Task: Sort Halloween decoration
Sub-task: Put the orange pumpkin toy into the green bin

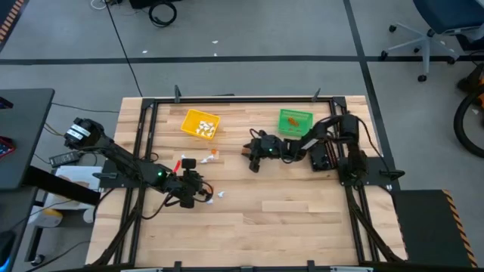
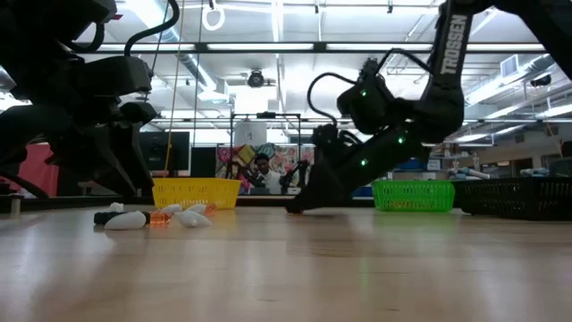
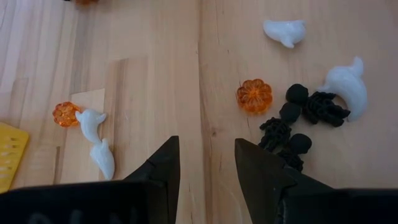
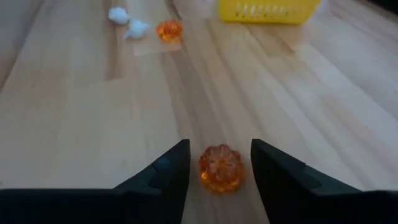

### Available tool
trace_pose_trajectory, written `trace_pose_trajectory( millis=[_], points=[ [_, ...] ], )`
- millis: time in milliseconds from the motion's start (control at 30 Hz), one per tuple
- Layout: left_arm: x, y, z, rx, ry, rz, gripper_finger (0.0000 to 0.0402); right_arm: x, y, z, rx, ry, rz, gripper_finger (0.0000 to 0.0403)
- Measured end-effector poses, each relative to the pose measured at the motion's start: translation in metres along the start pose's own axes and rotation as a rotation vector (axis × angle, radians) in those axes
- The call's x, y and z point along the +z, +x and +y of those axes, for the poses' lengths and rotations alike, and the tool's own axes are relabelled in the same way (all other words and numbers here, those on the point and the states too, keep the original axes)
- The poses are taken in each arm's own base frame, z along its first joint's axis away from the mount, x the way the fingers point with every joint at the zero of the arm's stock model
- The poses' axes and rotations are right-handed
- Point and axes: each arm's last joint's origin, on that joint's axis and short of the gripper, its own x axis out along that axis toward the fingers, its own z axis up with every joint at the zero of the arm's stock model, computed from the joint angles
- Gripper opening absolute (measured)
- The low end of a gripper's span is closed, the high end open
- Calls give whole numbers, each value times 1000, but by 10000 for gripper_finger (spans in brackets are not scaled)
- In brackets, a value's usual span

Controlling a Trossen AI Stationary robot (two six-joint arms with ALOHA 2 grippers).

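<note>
Right gripper is sitting low over the table near mid-table, just in front of the green bin. Its fingers are standing apart with an orange pumpkin lying on the wood between them; small gaps are showing on both sides, so nothing is being gripped. In the low view the same gripper is reaching down to the tabletop, tip at or just above the wood.

Left gripper is hovering over the left-front part of the table, fingers moderately apart, bare wood between them, holding nothing. From above it is showing beside a small scatter of trinkets.

Trinkets ahead of the left gripper: another orange pumpkin, a black cluster of skeleton-like pieces bunched together just beside it, a white ghost touching the cluster's far side, a second white piece a bit apart. On the other side, two white ghosts are lying end to end, with a small orange piece touching the farther one.

Yellow bin is sitting at the back left of the table, white pieces lying inside. Green bin is at the back right, something orange in it, too small to tell. In the low view white and orange trinkets are lying on the wood in front of the yellow bin. A person is showing far back in the room, behind the table.
</note>
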Motion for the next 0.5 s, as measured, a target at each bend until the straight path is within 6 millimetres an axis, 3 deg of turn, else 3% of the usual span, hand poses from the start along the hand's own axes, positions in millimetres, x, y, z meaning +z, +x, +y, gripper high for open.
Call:
trace_pose_trajectory(
  millis=[267,500],
  points=[
    [0,0,0,0,-8,1,128,-11,9,1,0,8,-4,165],
    [0,0,0,1,-8,5,128,-14,8,2,6,20,15,115]
  ],
)
